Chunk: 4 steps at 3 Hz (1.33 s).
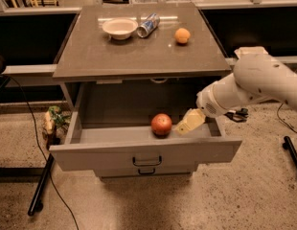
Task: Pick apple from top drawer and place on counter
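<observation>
Top drawer (100, 153) stands pulled out below the front edge of the counter (139, 56). Apple (161, 124) rests inside it by the drawer's front wall, below the right half of that edge. Claw (188, 121) sits in the drawer just right of the apple (contact not determinable); whether it is spread or closed cannot be told. Near the counter's far edge: white bowl (119, 28), can (148, 25), orange fruit (182, 35)

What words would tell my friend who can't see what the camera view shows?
A white robot arm holds its gripper inside the open top drawer, close to the right of a red apple lying there. On the counter above sit a white bowl, a can on its side and a small orange fruit.
</observation>
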Tool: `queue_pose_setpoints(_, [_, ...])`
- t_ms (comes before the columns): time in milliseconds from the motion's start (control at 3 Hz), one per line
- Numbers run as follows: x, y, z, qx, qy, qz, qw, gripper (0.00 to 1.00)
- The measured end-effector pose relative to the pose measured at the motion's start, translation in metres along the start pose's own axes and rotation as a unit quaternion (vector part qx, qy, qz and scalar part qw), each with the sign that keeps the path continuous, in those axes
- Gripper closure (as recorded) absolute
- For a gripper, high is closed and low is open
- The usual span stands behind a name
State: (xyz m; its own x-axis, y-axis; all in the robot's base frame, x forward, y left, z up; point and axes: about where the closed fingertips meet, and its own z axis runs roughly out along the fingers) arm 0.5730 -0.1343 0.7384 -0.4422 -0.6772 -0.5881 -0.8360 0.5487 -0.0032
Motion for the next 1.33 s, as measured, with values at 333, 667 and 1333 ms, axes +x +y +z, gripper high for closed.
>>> queue_pose_setpoints(333, [-0.003, -0.012, 0.023, -0.01, -0.015, 0.011, 0.9998, 0.0])
queue_pose_setpoints(667, [-0.003, -0.023, 0.048, -0.018, -0.02, 0.031, 0.9992, 0.0])
queue_pose_setpoints(1333, [0.0, -0.034, 0.096, -0.019, -0.008, 0.069, 0.9974, 0.0])
